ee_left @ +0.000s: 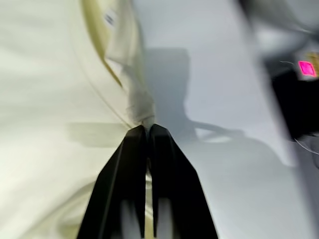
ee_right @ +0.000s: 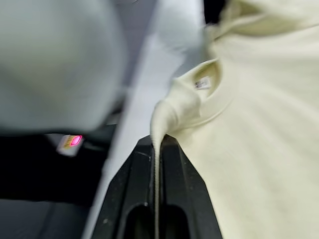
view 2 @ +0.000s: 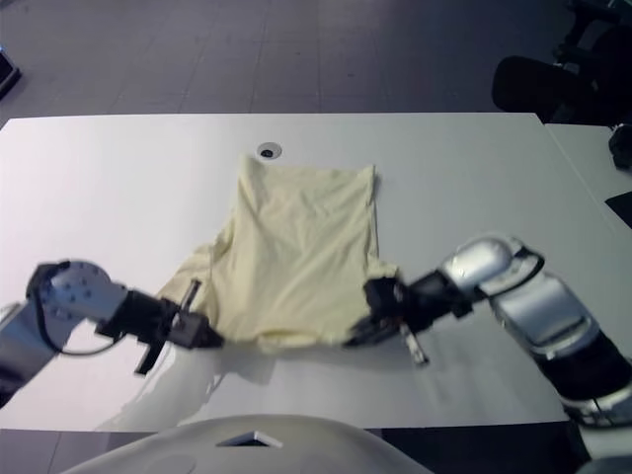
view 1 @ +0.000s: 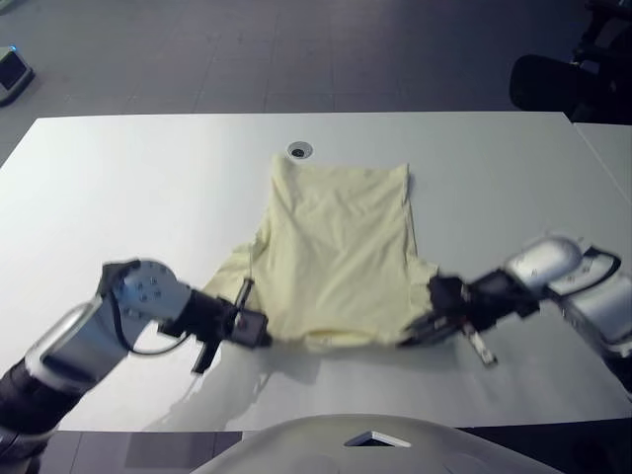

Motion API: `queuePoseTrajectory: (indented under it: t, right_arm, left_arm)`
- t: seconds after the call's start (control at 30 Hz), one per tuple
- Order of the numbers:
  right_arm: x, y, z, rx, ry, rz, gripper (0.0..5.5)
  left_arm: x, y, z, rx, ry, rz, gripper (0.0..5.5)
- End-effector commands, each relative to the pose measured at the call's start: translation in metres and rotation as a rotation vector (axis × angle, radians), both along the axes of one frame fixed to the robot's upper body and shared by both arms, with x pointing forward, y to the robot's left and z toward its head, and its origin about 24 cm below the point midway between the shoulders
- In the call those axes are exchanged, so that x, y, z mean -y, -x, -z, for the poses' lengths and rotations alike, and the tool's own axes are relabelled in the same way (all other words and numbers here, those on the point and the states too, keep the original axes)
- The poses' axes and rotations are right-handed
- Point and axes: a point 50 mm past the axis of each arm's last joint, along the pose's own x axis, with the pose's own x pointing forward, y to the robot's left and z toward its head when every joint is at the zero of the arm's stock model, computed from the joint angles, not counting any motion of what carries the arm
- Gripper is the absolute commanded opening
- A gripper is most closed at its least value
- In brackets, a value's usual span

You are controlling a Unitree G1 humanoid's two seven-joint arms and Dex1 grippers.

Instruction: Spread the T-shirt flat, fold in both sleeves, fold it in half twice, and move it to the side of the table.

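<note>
Through the head camera, the T-shirt (view 1: 341, 242) lies mid-frame on the white table (view 1: 118, 188). Its far hem sits just below the small round hole (view 1: 299, 150) at upper centre, and its collar end is toward the bottom of the frame. The body looks fairly smooth, but both sleeves are bunched, one at the cloth's lower left and one at its lower right. My left gripper (view 1: 265, 336) is at the lower-left shoulder and my right gripper (view 1: 415, 334) at the lower-right one. A shadow under that near edge suggests it is raised off the table.

Through my left wrist camera, my jaws are pressed together on a small peak of cloth beside the collar seam, with the neck label (ee_left: 108, 19) not far off.

Through my right wrist camera, my jaws are likewise clamped on a thin fold near the collar, with a long strip of fabric between them.

My left hold looks shallow to me. A sharp tug could pull the cloth out of one pinch, and the shirt would then swing askew. If I pull unevenly, or draw my arms apart too little, the sleeves could stay crumpled under the body and spoil the folds. Dragging toward the bottom of the frame could take the collar end over the table's near edge.
</note>
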Motion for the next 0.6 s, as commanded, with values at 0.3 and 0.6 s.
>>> queuePoseTrajectory:
  t: [0.3, 0.6]
  right_arm:
    - [0.022, -0.006, -0.037, 0.015, 0.004, 0.068, 1.60]
    - [0.047, -0.093, -0.051, 0.520, 0.089, 0.475, 2.98]
  left_arm:
    - [-0.019, -0.006, -0.057, -0.178, 0.179, -0.183, 1.57]
    - [-0.031, -0.097, -0.076, 0.300, 0.294, -0.502, 3.01]
